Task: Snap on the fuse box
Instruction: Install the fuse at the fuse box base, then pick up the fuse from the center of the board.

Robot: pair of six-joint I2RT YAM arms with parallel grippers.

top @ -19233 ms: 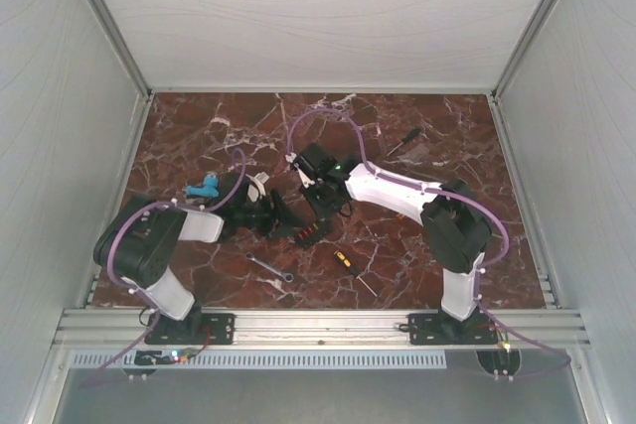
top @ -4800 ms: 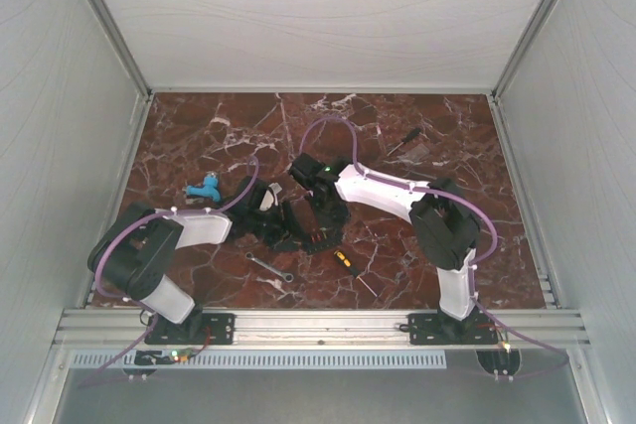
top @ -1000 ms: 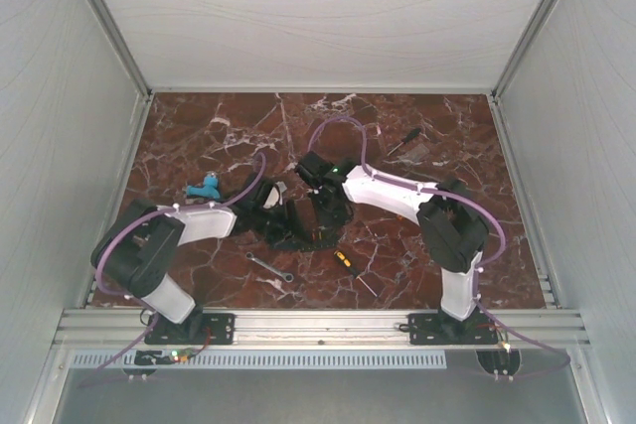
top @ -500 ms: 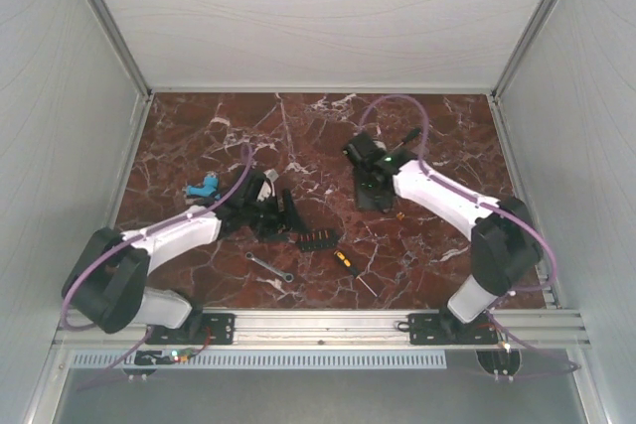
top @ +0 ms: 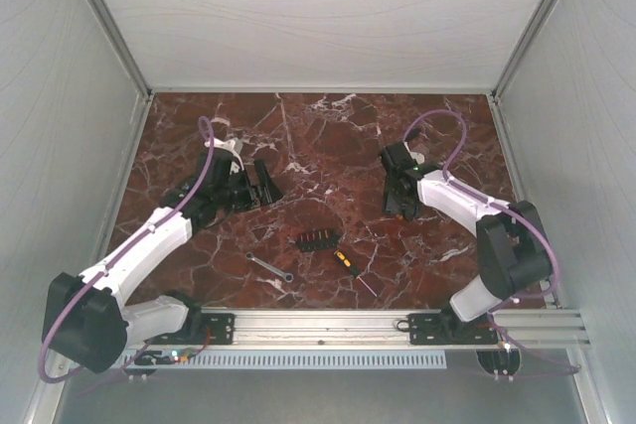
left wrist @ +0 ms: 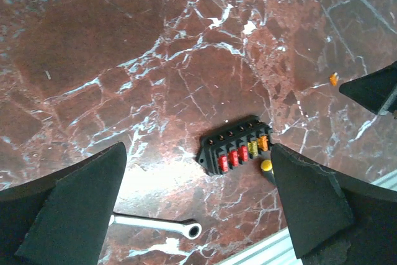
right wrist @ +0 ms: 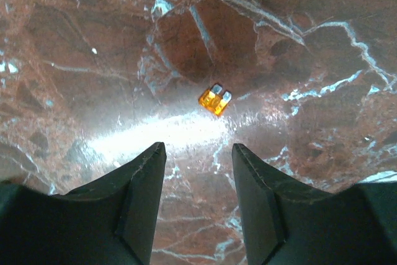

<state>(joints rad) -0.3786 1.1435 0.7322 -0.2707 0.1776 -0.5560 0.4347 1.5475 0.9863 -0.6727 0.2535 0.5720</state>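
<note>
Your left gripper (top: 262,184) is wide open and holding nothing. It's up over the left-back part of the marble table (top: 328,131), well apart from the fuse box (left wrist: 236,148).

The fuse box lies flat on the table, front centre, between the two arms and touching neither. Its top is uncovered. In the left wrist view you can see the row of slots, with three red fuses, a yellowish one and an orange one.

Just in front of the box, the silver wrench (left wrist: 158,223) is off to its left. The yellow-and-black screwdriver (top: 353,271) is off to its right, with its yellow handle end close to the box corner.

Your right gripper (right wrist: 198,148) is partly open with nothing between the fingers (right wrist: 139,197). It points down at bare marble on the right side of the table. A loose orange blade fuse (right wrist: 216,100) lies on the table just ahead of the fingertips, not touching them.

I can't pick out the cover. In the top view, anything dark near the right gripper blends into the gripper body, so I can't tell where it is.
</note>
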